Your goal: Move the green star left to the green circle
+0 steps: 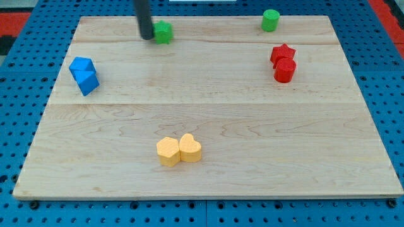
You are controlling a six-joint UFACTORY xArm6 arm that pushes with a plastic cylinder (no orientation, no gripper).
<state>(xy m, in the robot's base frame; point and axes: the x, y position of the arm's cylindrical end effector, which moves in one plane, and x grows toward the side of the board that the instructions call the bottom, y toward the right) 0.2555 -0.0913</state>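
Resting on a blue pegboard, a pale wooden board carries three pairs of small coloured blocks and two single green ones. Going from the view's left: at about nine o'clock on the board sit two blue blocks, an angular one touching a blue cube just below it. At about eleven o'clock the dark rod comes down from the view's top, and my tip is moving just beside the left side of the green star; contact cannot be confirmed. The rod has no jaws to open or close. At six o'clock a yellow hexagon touches a yellow heart on its right. At one o'clock stands the green circle, a short cylinder, well apart from the star, to its right. At two o'clock a red star touches a red cylinder below it.
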